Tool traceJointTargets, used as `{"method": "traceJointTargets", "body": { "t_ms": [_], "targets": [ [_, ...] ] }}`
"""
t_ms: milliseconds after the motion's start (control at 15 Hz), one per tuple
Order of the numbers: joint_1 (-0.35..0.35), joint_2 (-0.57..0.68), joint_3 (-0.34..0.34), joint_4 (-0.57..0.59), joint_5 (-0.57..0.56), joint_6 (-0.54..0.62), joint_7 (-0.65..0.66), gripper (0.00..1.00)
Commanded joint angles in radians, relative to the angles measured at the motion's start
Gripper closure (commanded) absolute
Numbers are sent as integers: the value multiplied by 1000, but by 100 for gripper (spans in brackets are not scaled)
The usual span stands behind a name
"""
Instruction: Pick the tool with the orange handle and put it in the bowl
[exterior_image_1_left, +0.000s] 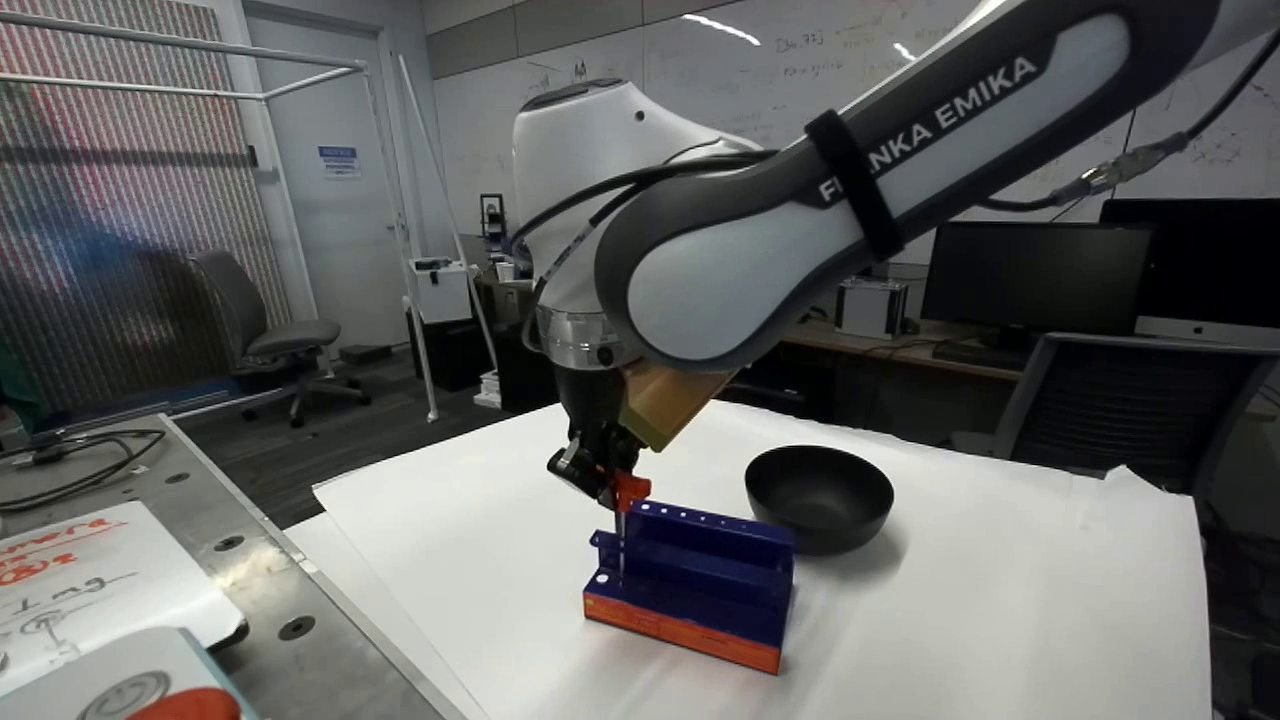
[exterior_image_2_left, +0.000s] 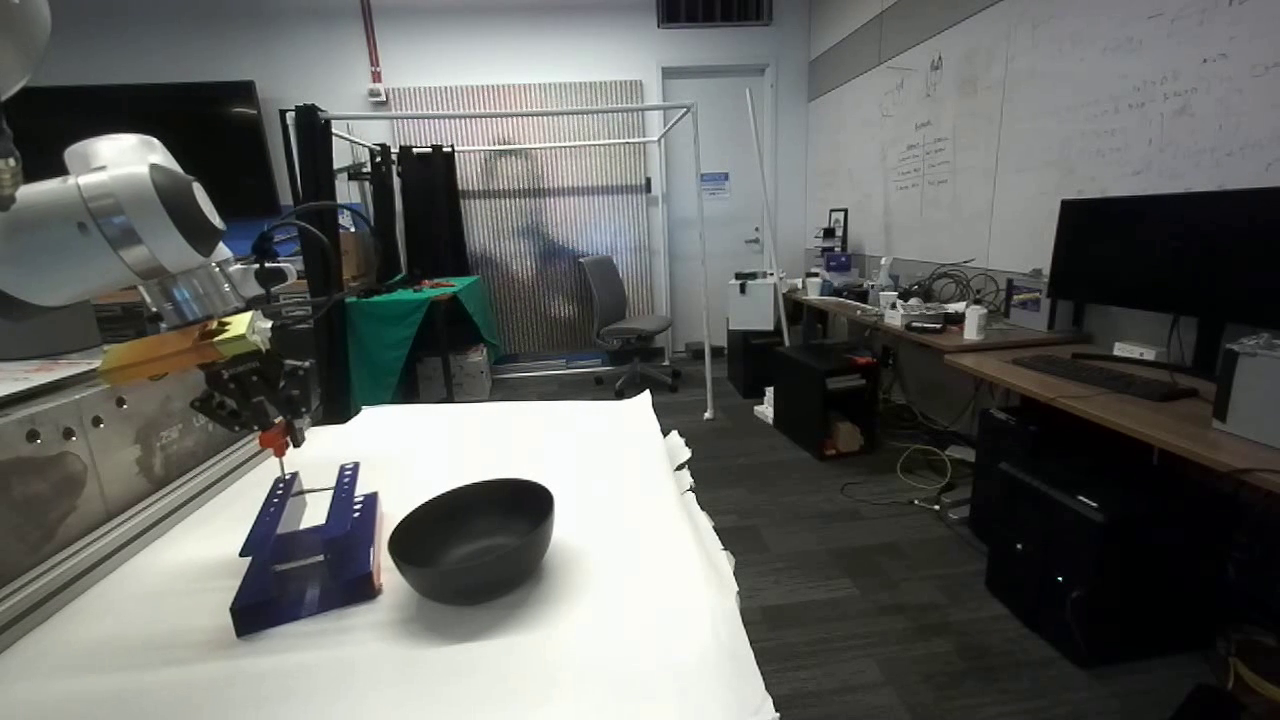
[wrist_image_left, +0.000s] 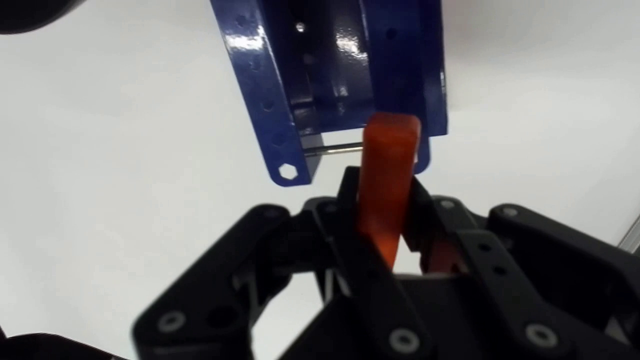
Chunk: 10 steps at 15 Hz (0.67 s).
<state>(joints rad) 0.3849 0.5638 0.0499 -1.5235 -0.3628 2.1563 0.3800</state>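
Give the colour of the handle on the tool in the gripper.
The handle is a plain orange-red, showing best in the wrist view.

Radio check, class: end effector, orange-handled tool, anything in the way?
End effector shut on orange-handled tool. Shaft points down at blue rack; can't tell whether it's free. Rack may block a low path to black bowl.

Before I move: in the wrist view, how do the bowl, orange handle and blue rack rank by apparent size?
Largest to smallest, visible parts only:
Blue rack, cut off at the top.
Orange handle, made bigger by nearness to the camera.
Bowl, only its edge, top left; full size unsure.
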Motion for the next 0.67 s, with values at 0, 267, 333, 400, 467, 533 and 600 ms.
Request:
{"method": "traceJointTargets", "body": {
  "t_ms": [0,267,333,400,467,533,600],
  "targets": [
    [24,5,-17,50,-26,-88,11,93],
    [20,-2,-10,64,-33,-143,1,93],
    [19,-1,-7,71,-30,-162,-5,94],
    [19,-3,-6,73,-30,-171,-7,94],
    [19,-5,-5,76,-31,-180,-8,93],
    [20,-4,-5,80,-33,-187,-8,93],
    [21,-6,-5,83,-35,-193,-7,93]
  ]
}}
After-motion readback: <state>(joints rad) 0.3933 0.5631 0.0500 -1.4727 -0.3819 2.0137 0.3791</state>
